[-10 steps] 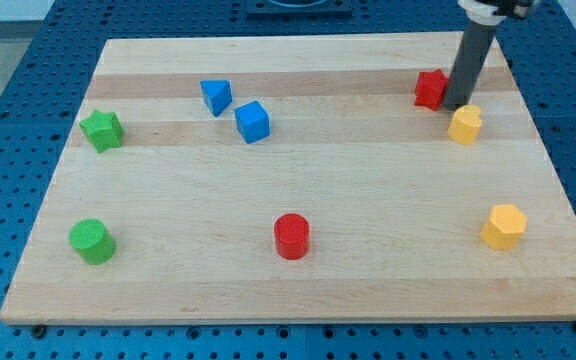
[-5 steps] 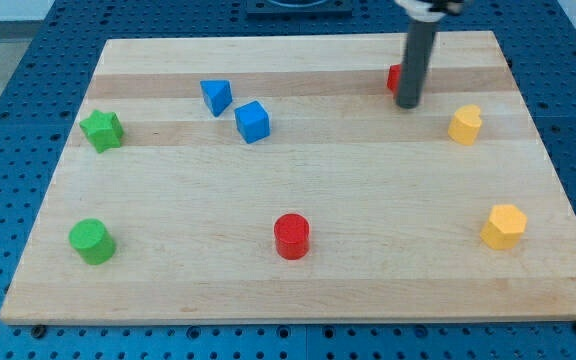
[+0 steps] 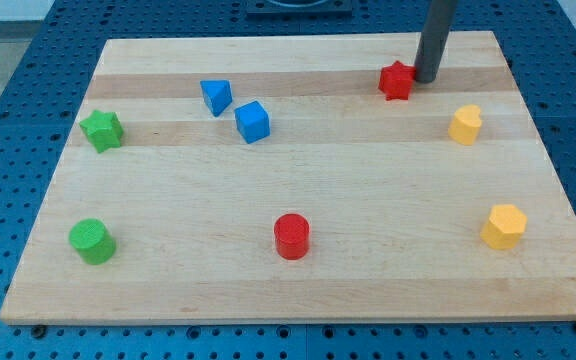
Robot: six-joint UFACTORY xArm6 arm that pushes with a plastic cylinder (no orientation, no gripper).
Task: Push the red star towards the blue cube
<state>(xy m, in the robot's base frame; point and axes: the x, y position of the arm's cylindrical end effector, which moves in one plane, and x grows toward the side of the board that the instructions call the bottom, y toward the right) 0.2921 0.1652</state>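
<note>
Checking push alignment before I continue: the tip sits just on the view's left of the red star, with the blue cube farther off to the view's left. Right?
Not quite. The camera view shows my tip just on the view's right of the red star, not its left. The blue cube does lie farther off to the view's left.

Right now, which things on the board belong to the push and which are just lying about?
In the job: red star; blue cube; my tip, just right of the star.

Lying about: blue triangle; green star; green cylinder; red cylinder; yellow heart; yellow hexagon.
</note>
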